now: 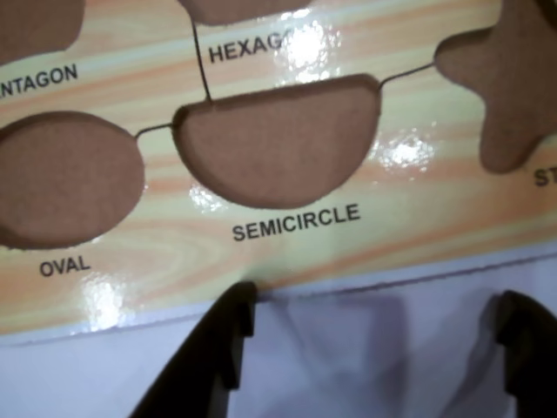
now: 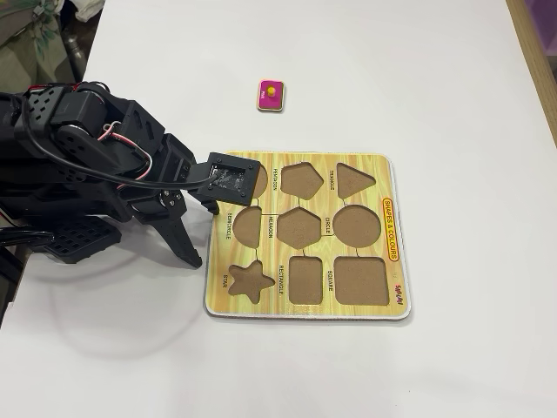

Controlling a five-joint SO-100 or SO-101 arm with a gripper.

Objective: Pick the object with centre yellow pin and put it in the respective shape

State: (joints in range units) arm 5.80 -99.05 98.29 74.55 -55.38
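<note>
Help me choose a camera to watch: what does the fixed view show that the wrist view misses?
Only the fixed view shows the pink piece with its yellow knob lying on the white table, apart from the board, plus the rectangle cutout and the arm's body. Only the wrist view reads the OVAL and SEMICIRCLE labels close up, with the open gripper empty over the table. Both show the puzzle board and its semicircle cutout.

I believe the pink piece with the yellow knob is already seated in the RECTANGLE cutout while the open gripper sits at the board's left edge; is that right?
Not quite. In the fixed view the pink piece lies on the bare white table above the puzzle board, and the RECTANGLE cutout is empty. The rest holds: the gripper is open at the board's left edge.
</note>
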